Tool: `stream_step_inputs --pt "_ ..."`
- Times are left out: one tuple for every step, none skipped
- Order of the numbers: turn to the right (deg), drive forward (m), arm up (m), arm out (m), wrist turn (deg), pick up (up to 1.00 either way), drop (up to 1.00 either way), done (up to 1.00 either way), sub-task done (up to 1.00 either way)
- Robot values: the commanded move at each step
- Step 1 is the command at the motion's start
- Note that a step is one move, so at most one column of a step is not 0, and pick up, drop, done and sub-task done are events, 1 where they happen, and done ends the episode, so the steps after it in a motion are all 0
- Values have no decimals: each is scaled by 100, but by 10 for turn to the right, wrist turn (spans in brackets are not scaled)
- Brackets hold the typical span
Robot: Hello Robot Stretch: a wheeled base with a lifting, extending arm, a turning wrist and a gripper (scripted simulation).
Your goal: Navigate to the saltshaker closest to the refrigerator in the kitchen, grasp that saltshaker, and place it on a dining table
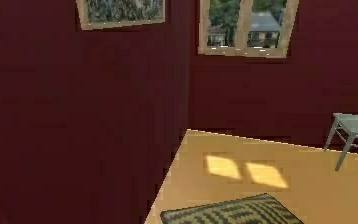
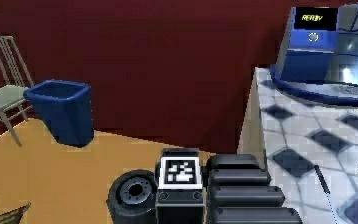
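**Pincer low beside checkered desk**

Pincer [image 2: 133, 196] at bottom centre of the arm side view, far end unclear; cannot tell whether holding anything. Cannot tell where the saltshaker is. At right, checkered desk [image 2: 297, 150] carrying blue machine [image 2: 322, 50]. At left, blue bin [image 2: 65, 110] near chair [image 2: 5, 100]. Ahead, window [image 1: 247, 25] at upper right, rug [image 1: 227, 212] at bottom.

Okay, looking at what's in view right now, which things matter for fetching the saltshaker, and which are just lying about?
Matters for the job:
counter, perhaps; its tiled top looks like a kitchen surface worth searching.

Just lying about:
blue bin
chair
blue machine on the counter
rug
wall picture
window
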Motion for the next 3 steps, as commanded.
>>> stream_step_inputs --pt "-450 0 0 0 0 0 0 0 0" --pt "-450 0 0 0 0 0 0 0 0" --pt "-300 0 0 0 0 0 0 0 0"
